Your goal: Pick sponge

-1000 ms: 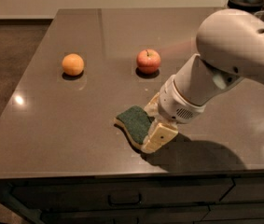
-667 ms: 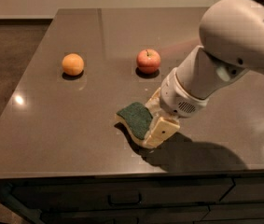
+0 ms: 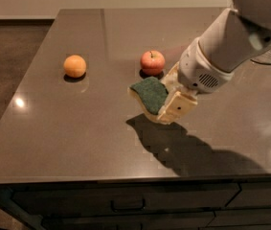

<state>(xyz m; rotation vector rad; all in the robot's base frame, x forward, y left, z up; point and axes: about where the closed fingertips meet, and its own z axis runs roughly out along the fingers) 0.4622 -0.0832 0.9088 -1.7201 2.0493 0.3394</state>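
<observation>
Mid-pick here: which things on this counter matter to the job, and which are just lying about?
Part of the job:
- sponge, green side up, held between the fingers
- gripper, shut on it, above the counter

Lying about:
- apple, just behind the sponge
- orange, further left

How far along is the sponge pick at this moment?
Done: the gripper is shut on the dark green and pale yellow wavy-edged sponge, beside the round red apple. In hand: the lift; the sponge appears clear of the dark grey tabletop, its shadow lying separate below. Left: probably just raising it further. The round orange fruit sits apart, left.
</observation>
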